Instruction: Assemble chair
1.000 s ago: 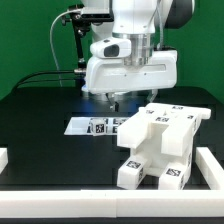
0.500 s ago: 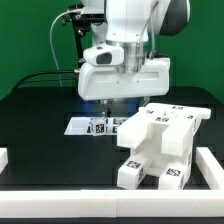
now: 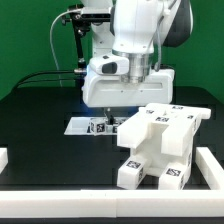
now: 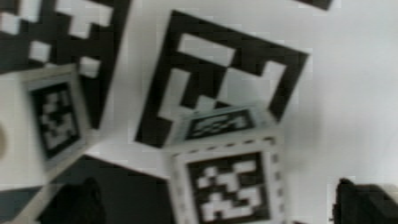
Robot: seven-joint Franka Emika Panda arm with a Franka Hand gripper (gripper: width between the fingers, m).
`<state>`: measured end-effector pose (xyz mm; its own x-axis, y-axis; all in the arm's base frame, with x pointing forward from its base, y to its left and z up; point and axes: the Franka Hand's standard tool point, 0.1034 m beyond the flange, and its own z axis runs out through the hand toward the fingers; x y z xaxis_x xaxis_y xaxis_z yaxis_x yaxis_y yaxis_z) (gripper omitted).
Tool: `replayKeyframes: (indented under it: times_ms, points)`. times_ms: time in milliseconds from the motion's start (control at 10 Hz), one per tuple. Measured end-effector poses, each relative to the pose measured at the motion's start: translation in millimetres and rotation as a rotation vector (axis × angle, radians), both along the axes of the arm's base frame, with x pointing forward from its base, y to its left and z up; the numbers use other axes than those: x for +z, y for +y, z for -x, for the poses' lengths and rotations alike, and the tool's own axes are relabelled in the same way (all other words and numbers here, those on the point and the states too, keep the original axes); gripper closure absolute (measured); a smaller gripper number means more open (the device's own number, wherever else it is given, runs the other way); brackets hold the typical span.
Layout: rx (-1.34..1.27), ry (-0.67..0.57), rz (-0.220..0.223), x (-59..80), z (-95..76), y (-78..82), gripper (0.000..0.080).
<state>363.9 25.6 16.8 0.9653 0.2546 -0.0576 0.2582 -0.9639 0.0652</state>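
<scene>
— Is your claw (image 3: 109, 112) holding anything?
— No. Its fingertips (image 4: 75, 204) stand wide apart, clamped on nothing.
— Where's the chair (image 3: 160, 143)?
— Beside your claw, toward the exterior view's right. Your wrist view shows a tagged white block (image 4: 228, 185) between the fingertips.

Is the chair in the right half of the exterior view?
Yes, the chair stands on the black table toward that view's right edge.

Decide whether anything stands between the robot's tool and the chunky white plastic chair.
Nothing visible does. The open tool hangs low over the thin flat white marker board, close to the exterior view's left of the chunky white plastic chair, with no object between them.
</scene>
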Motion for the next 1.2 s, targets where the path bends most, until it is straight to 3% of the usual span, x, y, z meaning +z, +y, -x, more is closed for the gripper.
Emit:
replayKeyframes:
  times_ms: [500,700,800,900,1200]
  points:
    - [-0.013,0.015,0.007,-9.0,3.0,8.5,0.0151]
    - [-0.013,0.015,0.007,-9.0,3.1,8.5,0.0403]
    - [-0.013,0.014,0.006,-8.8,2.9,8.6,0.0403]
    - [-0.005,0.024,0.003,-7.6,3.1,7.0,0.0517]
    - [-0.043,0.077,-0.075,36.7,-19.9,-14.7,0.0517]
